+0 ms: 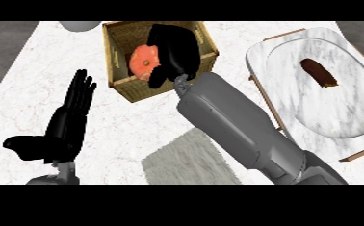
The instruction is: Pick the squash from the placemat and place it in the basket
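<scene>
An orange squash [144, 61] lies inside the wicker basket [118, 37] at the back of the counter. My right hand [175, 49] hangs over the basket, right beside the squash and partly hiding it, with its fingers curled round the squash's right side. The grey placemat [186, 161] lies near the counter's front edge, partly under my right forearm, with nothing on it. My left hand [68, 117] rests open at the lower left, fingers straight and pointing away.
A marble oval tray [334, 109] on a wooden frame stands at the right and carries a dark brown object [318, 72]. A grey round object [80, 25] shows at the back edge, left of the basket.
</scene>
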{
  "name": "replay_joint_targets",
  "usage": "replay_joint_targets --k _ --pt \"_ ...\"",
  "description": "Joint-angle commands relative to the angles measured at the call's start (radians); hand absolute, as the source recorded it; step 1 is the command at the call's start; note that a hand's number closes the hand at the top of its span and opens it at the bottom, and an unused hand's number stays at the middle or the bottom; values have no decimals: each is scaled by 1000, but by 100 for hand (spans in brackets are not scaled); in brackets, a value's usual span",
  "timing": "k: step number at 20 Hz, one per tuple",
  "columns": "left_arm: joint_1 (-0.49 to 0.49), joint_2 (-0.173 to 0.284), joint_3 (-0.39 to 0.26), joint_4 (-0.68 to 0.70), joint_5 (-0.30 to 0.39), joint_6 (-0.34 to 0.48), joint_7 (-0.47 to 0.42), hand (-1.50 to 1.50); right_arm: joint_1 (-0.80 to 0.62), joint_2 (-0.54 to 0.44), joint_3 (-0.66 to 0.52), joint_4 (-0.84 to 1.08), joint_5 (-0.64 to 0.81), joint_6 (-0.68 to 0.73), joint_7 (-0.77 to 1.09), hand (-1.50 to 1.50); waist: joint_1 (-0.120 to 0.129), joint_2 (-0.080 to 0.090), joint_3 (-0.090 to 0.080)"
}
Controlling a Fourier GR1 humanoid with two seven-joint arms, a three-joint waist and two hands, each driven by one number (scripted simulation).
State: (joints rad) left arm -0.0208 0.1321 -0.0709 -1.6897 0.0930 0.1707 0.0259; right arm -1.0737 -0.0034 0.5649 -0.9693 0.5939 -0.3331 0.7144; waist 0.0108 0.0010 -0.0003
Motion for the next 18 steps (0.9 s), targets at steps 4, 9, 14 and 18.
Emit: replay_joint_targets --k 4,9,14,18 --pt "25 -22 -11 -1 -30 5 -20 0 4 3 -36 108 -5 16 -60 -150 8 2 0" --pt "-3 -34 7 41 -26 -3 -30 0 69 3 -128 59 -2 19 -181 -150 -5 0 0" --pt "7 -8 29 5 -2 -33 -1 0 50 3 -102 66 -46 -140 -224 -150 5 1 0" --pt "-23 -41 4 12 -44 11 9 0 8 -4 -141 30 -5 -216 -223 -150 -7 -1 0"
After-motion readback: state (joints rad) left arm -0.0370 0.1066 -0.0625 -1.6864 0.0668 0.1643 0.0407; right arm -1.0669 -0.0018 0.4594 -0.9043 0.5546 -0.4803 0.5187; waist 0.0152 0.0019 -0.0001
